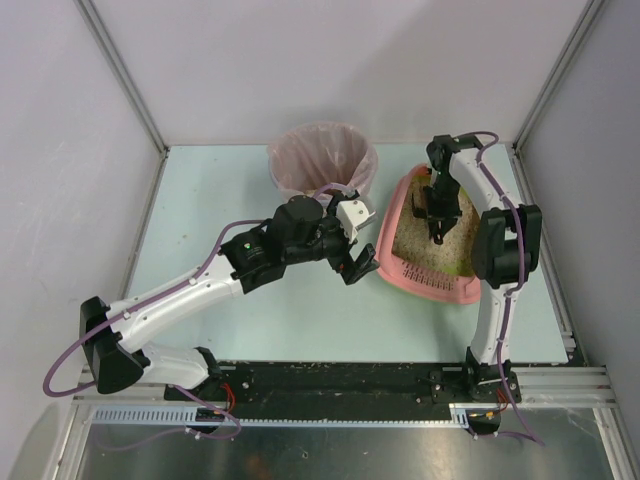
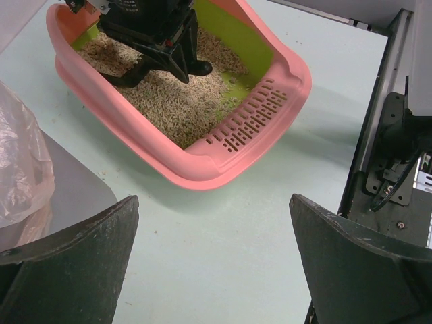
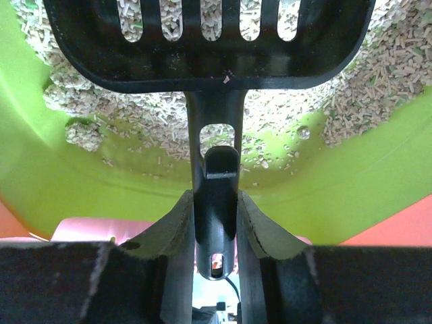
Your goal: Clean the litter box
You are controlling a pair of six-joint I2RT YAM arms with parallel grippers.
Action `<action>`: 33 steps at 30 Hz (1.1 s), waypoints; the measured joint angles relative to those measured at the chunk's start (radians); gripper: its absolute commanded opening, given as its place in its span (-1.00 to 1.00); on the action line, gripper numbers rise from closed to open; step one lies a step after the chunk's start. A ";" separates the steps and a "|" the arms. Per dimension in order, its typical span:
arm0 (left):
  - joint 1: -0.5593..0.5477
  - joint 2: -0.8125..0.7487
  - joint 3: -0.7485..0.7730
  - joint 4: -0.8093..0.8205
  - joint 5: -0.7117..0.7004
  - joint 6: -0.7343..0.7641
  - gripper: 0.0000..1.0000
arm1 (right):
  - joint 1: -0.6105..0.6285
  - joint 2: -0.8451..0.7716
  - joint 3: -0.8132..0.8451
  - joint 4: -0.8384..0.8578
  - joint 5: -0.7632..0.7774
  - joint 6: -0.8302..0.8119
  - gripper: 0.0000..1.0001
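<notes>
While gripping scoop, right arm overhangs litter box.

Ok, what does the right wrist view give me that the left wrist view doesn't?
Right wrist only: the black scoop close up, its handle clamped between the right fingers, and a clump against the green inner wall. Left wrist only: the slotted pink ledge, the open left fingers over the table, and the bin bag at the left edge. Both: the litter box and its granules.
</notes>
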 measured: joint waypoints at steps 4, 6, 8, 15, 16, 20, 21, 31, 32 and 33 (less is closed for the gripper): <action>0.000 0.000 0.000 0.000 -0.002 0.001 0.94 | 0.008 -0.002 -0.018 0.032 0.019 0.000 -1.00; 0.000 0.000 0.000 0.000 -0.003 0.001 0.94 | 0.018 -0.009 -0.054 0.070 0.035 0.000 -1.00; 0.000 -0.001 0.000 0.000 -0.007 0.002 0.94 | 0.029 -0.030 -0.117 0.126 0.058 -0.002 -1.00; 0.000 -0.009 0.000 0.000 -0.016 0.003 0.94 | 0.076 -0.202 -0.395 0.342 0.122 -0.002 -1.00; 0.000 -0.012 0.000 0.000 -0.018 0.003 0.94 | 0.082 -0.231 -0.426 0.356 0.129 0.000 -1.00; 0.000 -0.028 0.000 0.000 -0.017 0.002 0.95 | 0.106 -0.330 -0.497 0.403 0.151 0.004 -1.00; 0.000 -0.035 0.000 0.000 -0.017 0.002 0.95 | 0.109 -0.350 -0.503 0.412 0.156 0.005 -1.00; 0.006 -0.158 -0.005 0.000 -0.024 -0.006 0.99 | 0.119 -0.454 -0.537 0.439 0.169 0.032 -1.00; 0.011 -0.174 -0.010 0.000 -0.029 -0.007 0.99 | 0.119 -0.460 -0.549 0.432 0.171 0.039 -1.00; 0.020 -0.191 -0.014 0.000 -0.034 -0.008 1.00 | 0.119 -0.467 -0.558 0.423 0.173 0.045 -1.00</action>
